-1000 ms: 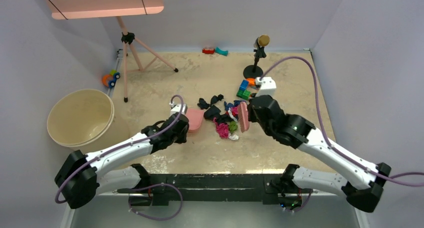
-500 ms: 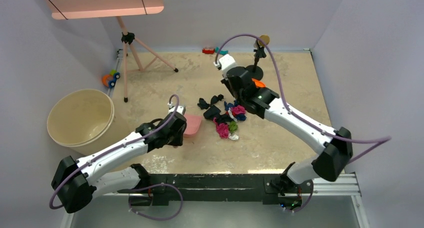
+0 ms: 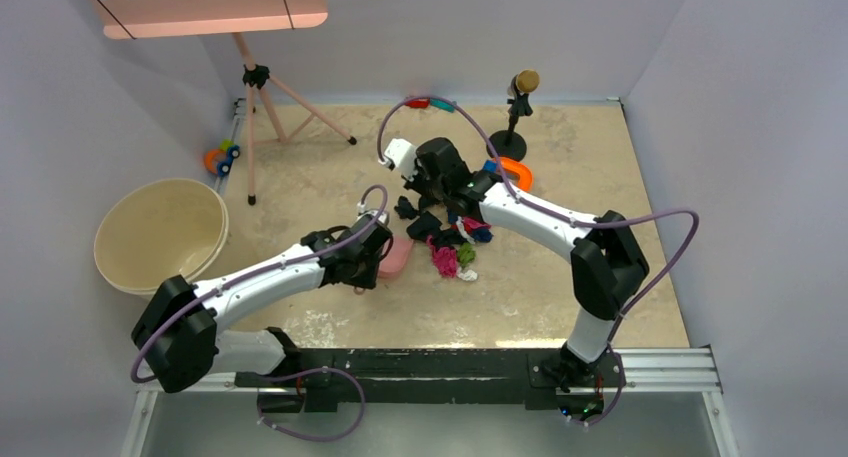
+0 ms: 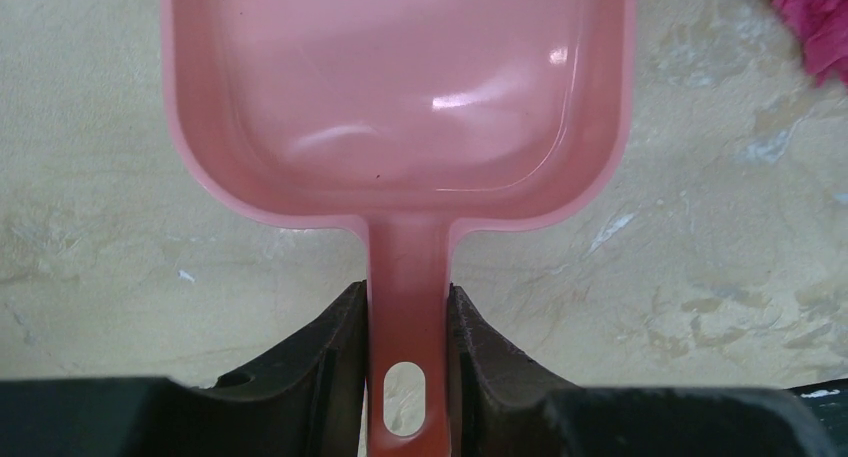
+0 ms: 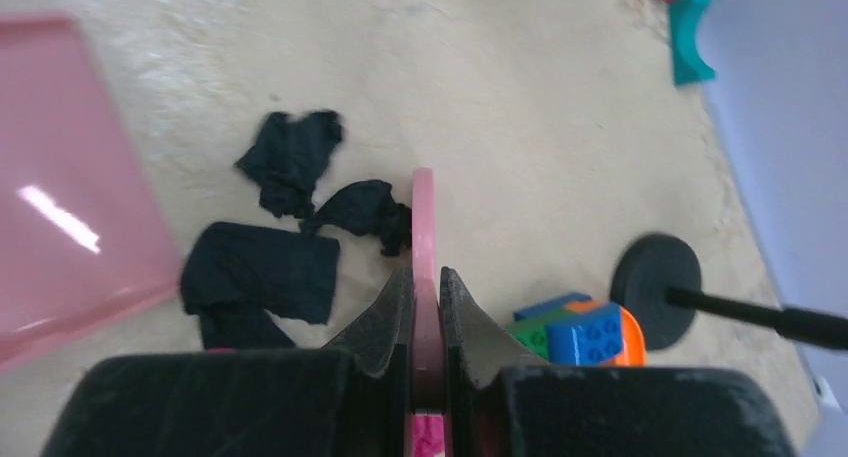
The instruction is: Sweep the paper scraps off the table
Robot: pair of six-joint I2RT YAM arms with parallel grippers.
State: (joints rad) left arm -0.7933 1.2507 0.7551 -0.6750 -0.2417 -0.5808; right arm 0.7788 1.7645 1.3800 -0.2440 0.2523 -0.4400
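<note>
The beige, stained table (image 3: 560, 297) carries the paper scraps (image 3: 445, 257) mid-surface, a tripod (image 3: 257, 76) and a small standing figure (image 3: 521, 99).

The overhead camera looks down from behind the near edge, taking in the whole table (image 3: 520, 297). Each wrist camera hangs close above mid-table, pointing down and forward; both share the pink dustpan (image 4: 400, 87).

left gripper (image 4: 405, 295) clamped tight, right gripper (image 5: 424, 277) clamped tight, right arm (image 3: 540, 217) outstretched
</note>
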